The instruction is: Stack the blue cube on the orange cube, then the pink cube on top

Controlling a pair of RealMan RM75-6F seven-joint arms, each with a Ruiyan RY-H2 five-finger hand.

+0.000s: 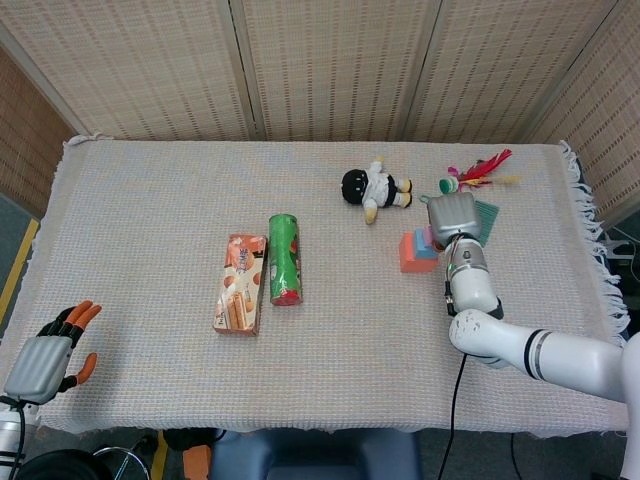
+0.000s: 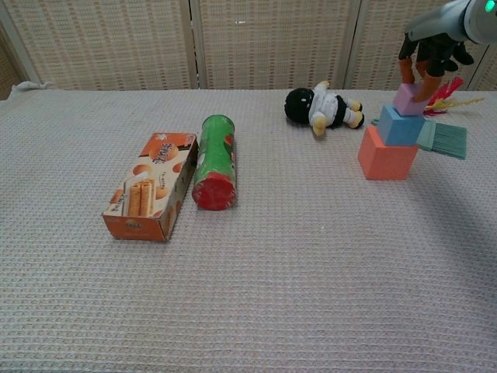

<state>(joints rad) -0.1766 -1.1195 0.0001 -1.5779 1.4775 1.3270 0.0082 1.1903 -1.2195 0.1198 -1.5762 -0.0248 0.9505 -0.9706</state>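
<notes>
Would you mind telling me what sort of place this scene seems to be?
Probably a robot test or demo setup: a table under a woven white cloth, folding rattan screens behind it, and toys and snacks laid out, like the black-and-white plush doll.

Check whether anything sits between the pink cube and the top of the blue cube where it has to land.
Nothing visible does. The right hand holds the pink cube right at the blue cube, which sits on the orange cube.

Head view: the right hand (image 1: 452,214) covers most of the pink cube (image 1: 427,236). Chest view: the frame edge crops the right hand's arm; its fingers (image 2: 407,71) grip the pink cube.
</notes>
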